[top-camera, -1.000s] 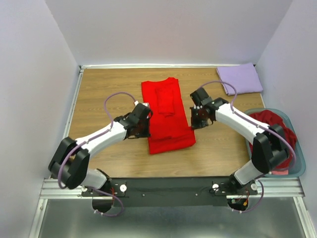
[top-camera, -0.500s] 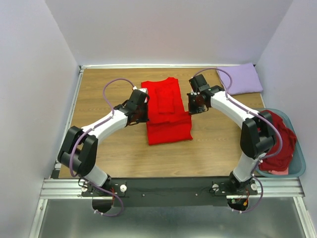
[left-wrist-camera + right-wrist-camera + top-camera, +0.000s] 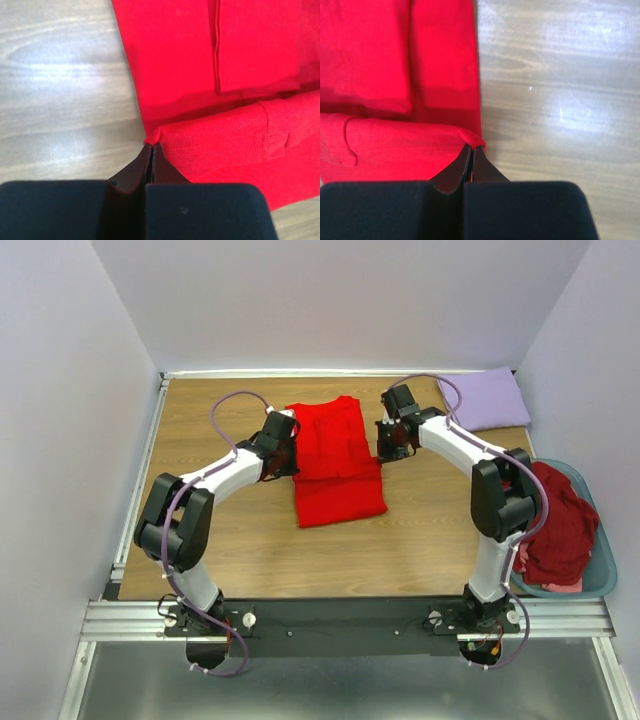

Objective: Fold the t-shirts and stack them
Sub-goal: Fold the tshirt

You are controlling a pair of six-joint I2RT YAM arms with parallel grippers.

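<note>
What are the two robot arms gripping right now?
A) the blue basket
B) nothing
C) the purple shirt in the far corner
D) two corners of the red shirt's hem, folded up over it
D: in the wrist views the left fingers and right fingers are each shut on a hemmed corner of the red shirt, doubled over the rest of it.

Wood-grain table (image 3: 220,540), pale lavender walls (image 3: 60,390), metal rail (image 3: 340,618) near edge.

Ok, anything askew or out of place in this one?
Nothing odd. The left end effector and right end effector hold the red t-shirt by its hem corners; the lavender t-shirt lies folded at the far right.
</note>
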